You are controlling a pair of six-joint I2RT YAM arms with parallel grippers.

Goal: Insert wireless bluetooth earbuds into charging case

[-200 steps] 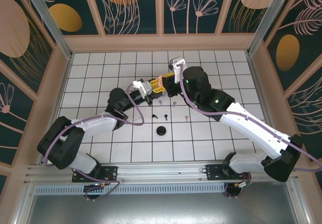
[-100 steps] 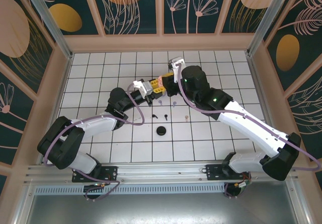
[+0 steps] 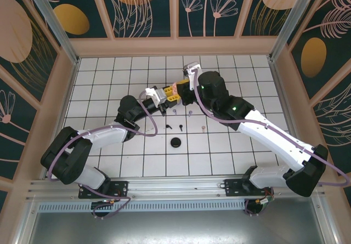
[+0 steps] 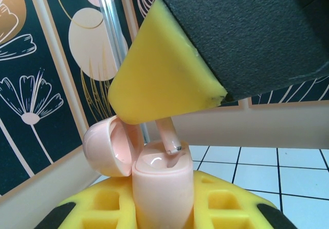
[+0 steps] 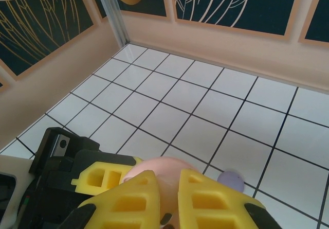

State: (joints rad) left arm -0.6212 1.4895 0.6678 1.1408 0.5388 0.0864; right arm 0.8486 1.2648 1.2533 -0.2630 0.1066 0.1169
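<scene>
Held charging case: glossy pale pink, lid interior slightly warmer pink. The earbud has a stem of the same pink with a dark band at the tip. Left gripper: yellow waffle-cut fingers, black at the edges. Right gripper: yellow on black. Table: white tiles, thin black grid lines. Walls: dark teal panels with gold discs and cream line-drawn leaves and flowers, beige frames. Left arm and right arm: black and white shells, purple cables. Black round case; lilac round case.
</scene>
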